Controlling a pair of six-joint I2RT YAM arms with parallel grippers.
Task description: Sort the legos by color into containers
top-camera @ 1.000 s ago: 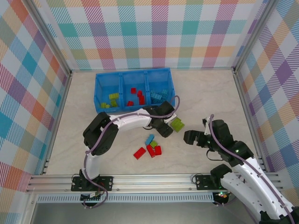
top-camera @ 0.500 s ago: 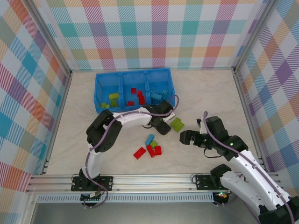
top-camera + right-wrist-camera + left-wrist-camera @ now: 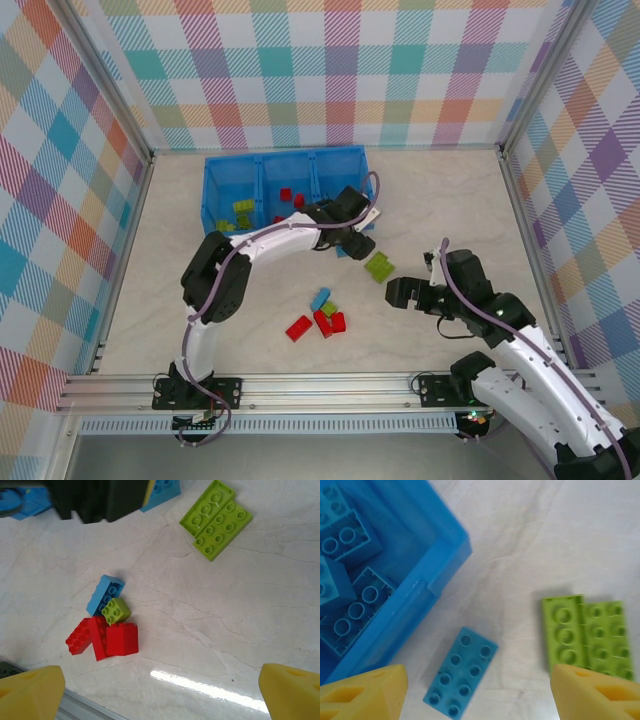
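Note:
The blue tray (image 3: pixel 212 190) has lime legos in its left compartment, red legos (image 3: pixel 290 202) in the middle one and light blue legos (image 3: pixel 347 577) in the right one. My left gripper (image 3: pixel 357 238) hovers open by the tray's near right corner (image 3: pixel 440 560). Below it, between the spread fingers (image 3: pixel 365 692), a light blue brick (image 3: pixel 461 672) lies on the table. Two joined lime plates (image 3: pixel 590 632) (image 3: pixel 379 266) lie just to its right. My right gripper (image 3: pixel 400 293) is open above bare table. A loose cluster holds a blue brick (image 3: pixel 105 595), a small lime brick (image 3: pixel 116 610) and red bricks (image 3: pixel 105 637) (image 3: pixel 318 320).
The marble-look table is ringed by an aluminium frame (image 3: pixel 300 385) and checkered walls. The left arm's dark wrist (image 3: pixel 100 497) sits at the top of the right wrist view. Bare table lies between the cluster and the right gripper.
My left gripper has drawn back from the lime plates toward the tray's right corner. The right gripper has shifted slightly left. The loose bricks have stayed put.

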